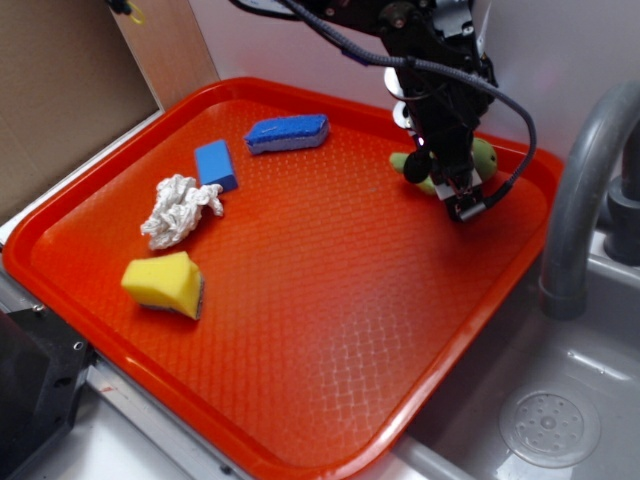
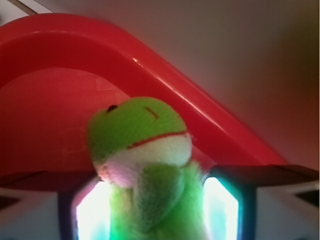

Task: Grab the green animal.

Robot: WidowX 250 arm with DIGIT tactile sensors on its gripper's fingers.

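Note:
The green animal [image 1: 487,156] is a lime-green plush lying at the far right of the red tray [image 1: 300,400], close to its far rim. My gripper [image 1: 452,190] is down over it and hides its middle; green shows on both sides of the fingers. In the wrist view the plush [image 2: 150,150] fills the gap between my two fingers [image 2: 92,210], its green body touching both pads and its white-and-red face sticking out beyond the fingertips. The jaws are closed on its body. It rests at tray level.
On the tray's left half lie a yellow wedge sponge [image 1: 165,283], a crumpled white cloth [image 1: 178,208], a small blue block [image 1: 215,164] and a blue-and-white sponge [image 1: 288,133]. A grey faucet [image 1: 580,200] and sink [image 1: 550,425] stand right of the tray.

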